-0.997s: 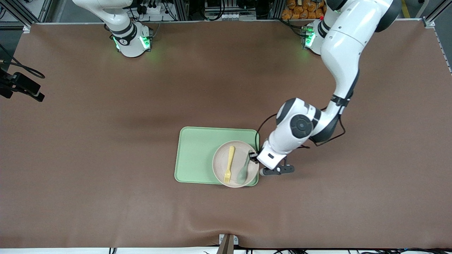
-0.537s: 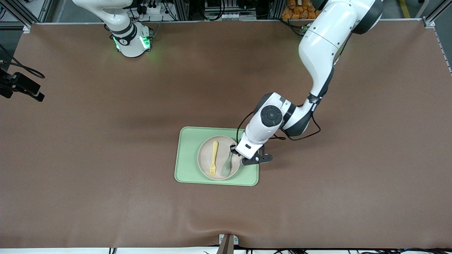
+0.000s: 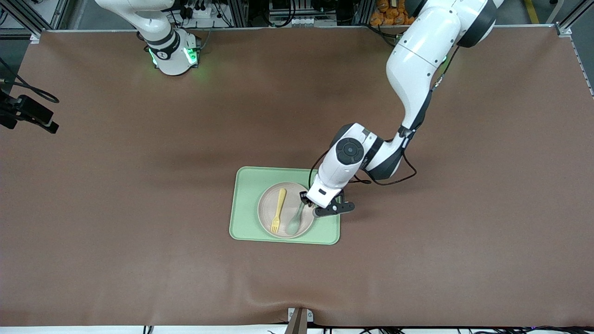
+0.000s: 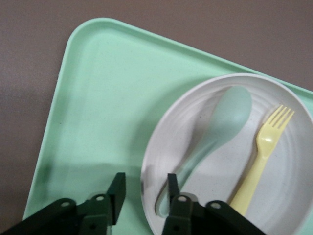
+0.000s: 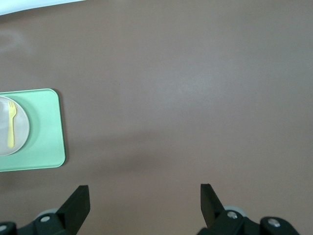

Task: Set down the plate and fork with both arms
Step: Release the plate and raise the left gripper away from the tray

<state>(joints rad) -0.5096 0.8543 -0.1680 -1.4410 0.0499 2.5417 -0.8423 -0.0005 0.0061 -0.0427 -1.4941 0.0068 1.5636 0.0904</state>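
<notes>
The pale plate (image 3: 267, 209) lies on the light-green tray (image 3: 246, 195), in the middle of the tray. The yellow fork (image 3: 278, 210) and a grey-green spoon (image 3: 295, 221) lie in the plate. My left gripper (image 3: 307, 198) is low at the plate's rim on the left-arm side. In the left wrist view the left gripper (image 4: 144, 188) is open and straddles the rim of the plate (image 4: 293, 161): one finger is inside by the spoon (image 4: 230, 115), the other is over the tray (image 4: 107, 107). The fork (image 4: 261, 156) lies beside the spoon. My right gripper (image 5: 144, 198) is open, empty and high over bare table.
The brown table mat (image 3: 139, 185) surrounds the tray. My black right gripper (image 3: 28, 113) sticks in at the right arm's end. The right wrist view shows the tray (image 5: 44, 132), plate (image 5: 19, 132) and fork (image 5: 11, 125) far off.
The left gripper moved toward the right arm's end, and the plate, fork and spoon went with it from the tray's corner fully onto the tray. The right arm has not moved.
</notes>
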